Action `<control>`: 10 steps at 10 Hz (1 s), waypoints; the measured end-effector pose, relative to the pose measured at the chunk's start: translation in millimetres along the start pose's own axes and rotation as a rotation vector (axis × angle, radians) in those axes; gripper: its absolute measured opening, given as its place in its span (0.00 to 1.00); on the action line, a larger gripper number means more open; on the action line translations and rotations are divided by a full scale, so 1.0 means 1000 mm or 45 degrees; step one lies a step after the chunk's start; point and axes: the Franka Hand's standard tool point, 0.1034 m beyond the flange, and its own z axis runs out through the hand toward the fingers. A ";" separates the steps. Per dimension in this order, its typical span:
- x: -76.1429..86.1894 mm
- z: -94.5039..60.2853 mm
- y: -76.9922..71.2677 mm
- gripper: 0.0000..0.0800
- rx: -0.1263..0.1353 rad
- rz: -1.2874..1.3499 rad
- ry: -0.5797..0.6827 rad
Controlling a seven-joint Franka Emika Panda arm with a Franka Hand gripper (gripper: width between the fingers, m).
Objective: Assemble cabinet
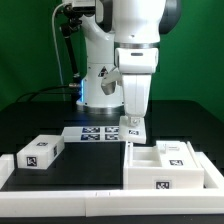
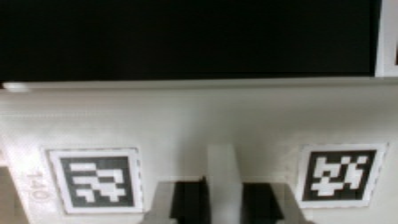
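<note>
Black tabletop (image 1: 85, 165) fills the mid-ground, matte and plain. Marker board (image 1: 92, 133), thin, flat, white w/ two rows of b&w square tags, lies on it toward the back, approx. centre. White rail (image 1: 60, 186) runs along the tabletop's front edge. Green wall (image 1: 30, 50) in bg; dark cables (image 1: 66, 50) hang in front of it at the exterior view's left.

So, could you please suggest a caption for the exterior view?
Gripper low at the white cabinet's edge, a loose tagged block lying apart.
</note>
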 end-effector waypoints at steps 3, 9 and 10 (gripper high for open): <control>-0.002 0.002 0.003 0.09 -0.007 -0.001 0.061; 0.008 0.002 0.004 0.09 0.008 0.102 0.101; 0.007 0.002 0.004 0.09 0.008 0.105 0.101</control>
